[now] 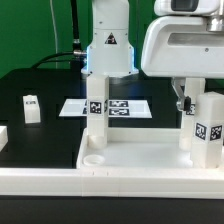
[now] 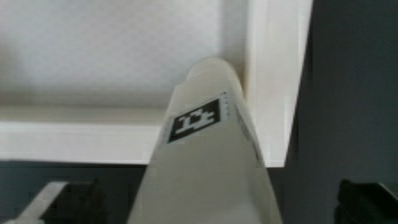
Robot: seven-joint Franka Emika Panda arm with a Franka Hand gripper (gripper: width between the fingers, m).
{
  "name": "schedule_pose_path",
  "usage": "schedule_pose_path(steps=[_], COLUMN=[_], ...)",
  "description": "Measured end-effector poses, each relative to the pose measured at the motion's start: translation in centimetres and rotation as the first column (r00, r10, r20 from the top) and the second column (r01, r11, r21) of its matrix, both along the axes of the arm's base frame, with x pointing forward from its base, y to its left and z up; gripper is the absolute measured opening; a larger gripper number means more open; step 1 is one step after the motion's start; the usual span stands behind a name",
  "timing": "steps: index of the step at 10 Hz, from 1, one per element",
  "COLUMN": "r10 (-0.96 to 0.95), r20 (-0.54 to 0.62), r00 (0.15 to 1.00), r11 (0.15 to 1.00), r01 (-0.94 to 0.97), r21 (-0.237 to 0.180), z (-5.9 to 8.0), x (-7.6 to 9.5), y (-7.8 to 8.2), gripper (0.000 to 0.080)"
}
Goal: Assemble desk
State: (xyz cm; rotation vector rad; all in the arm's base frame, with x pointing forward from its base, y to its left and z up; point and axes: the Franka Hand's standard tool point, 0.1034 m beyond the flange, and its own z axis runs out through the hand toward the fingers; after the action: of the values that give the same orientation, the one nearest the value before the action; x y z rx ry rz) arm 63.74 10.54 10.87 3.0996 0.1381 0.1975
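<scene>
The desk's white tray-like tabletop (image 1: 150, 165) lies at the front of the table. Three tagged white legs stand upright in it, one (image 1: 97, 112) at the exterior view's left and two (image 1: 207, 128) at its right. My gripper (image 1: 192, 100) hangs over one of the right legs. In the wrist view that leg (image 2: 205, 140) rises between my gripper's (image 2: 210, 205) dark fingers (image 2: 63, 203), with a gap on each side. The gripper is open and holds nothing. The tabletop's floor (image 2: 107, 70) shows beyond the leg.
A loose tagged leg (image 1: 32, 108) lies on the black table at the exterior view's left, and another white piece (image 1: 3, 137) sits at the left edge. The marker board (image 1: 125, 106) lies behind the tabletop. The arm's base (image 1: 108, 45) rises at the back.
</scene>
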Motion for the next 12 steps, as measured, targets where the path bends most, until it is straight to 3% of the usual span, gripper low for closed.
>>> schedule_pose_path(steps=[5,8,12], r10=[0.221,0.205,0.111], r20=[0.0,0.001,0.007], r00=[0.975,0.979,0.994], r11=[0.974,0.978,0.993], r01=[-0.221,-0.205,-0.111], r21=[-0.048,-0.045,-0.032], z=[-0.1,-0.1,-0.11], x=[0.02,0.01,0.02], y=[0.13,0.14,0.08], gripper=[0.0649,0.0294,0.0294])
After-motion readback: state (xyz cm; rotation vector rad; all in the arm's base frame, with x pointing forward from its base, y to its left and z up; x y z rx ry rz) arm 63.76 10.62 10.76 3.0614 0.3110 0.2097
